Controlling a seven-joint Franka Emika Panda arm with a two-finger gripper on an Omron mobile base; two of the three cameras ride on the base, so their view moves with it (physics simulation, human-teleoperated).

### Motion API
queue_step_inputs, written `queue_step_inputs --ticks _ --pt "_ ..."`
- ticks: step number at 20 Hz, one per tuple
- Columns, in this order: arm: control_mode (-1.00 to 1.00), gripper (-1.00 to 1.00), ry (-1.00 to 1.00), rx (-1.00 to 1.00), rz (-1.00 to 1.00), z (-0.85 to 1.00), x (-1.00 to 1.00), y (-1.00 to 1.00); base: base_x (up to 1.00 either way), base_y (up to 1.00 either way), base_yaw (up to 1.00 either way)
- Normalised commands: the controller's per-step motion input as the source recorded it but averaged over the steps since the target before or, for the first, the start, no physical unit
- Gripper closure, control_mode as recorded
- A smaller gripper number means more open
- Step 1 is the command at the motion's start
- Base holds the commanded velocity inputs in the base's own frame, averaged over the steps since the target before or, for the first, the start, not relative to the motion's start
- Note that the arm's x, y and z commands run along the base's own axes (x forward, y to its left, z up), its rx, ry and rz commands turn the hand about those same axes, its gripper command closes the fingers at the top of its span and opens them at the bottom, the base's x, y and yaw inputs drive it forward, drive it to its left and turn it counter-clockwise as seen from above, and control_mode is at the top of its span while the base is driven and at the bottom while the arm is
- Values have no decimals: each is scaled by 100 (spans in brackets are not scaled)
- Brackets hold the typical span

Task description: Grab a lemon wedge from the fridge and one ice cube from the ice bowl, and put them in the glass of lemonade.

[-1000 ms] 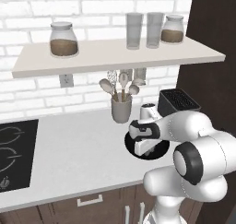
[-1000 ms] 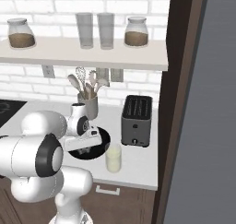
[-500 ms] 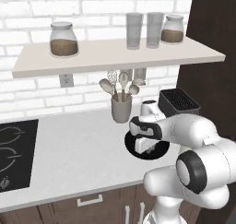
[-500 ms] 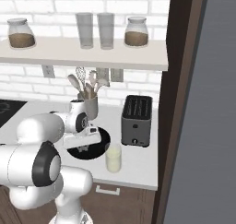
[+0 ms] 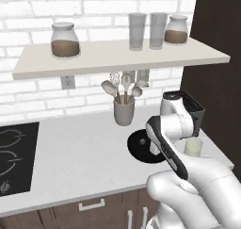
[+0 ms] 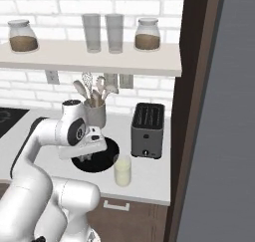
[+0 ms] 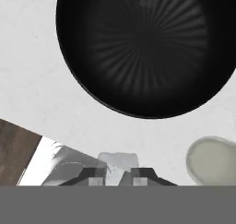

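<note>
Left base view: the white arm hangs over the shallow round black ice bowl (image 5: 143, 147) on the pale table (image 5: 70, 157), with the short tumbler of pale yellow lemonade (image 5: 192, 147) just beside it.

Right base view: same setup, dark boxy toaster (image 6: 147, 130) nearby.

Hand view: the end effector (image 7: 117, 172) pinches a small pale ice cube (image 7: 118, 162) between narrow tips, tumbler off to the side. Risk, I'd guess: a slippery cube dropping onto the table short of the tumbler.
</note>
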Motion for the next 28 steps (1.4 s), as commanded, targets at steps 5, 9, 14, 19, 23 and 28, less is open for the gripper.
queue_step_inputs --ticks 5,9,14,19,23,28 --pt "-100 100 -5 0 -11 97 -20 -46 0 0 0" --pt "-100 100 0 2 -19 70 -25 -69 0 0 0" --pt "-100 100 3 9 -28 45 1 -72 0 0 0" --pt "-100 100 0 8 -17 -14 34 -25 0 0 0" --pt "-100 100 0 3 -6 -21 68 0 0 0 0" --pt "-100 100 5 0 -5 -7 1 -12 0 0 0"
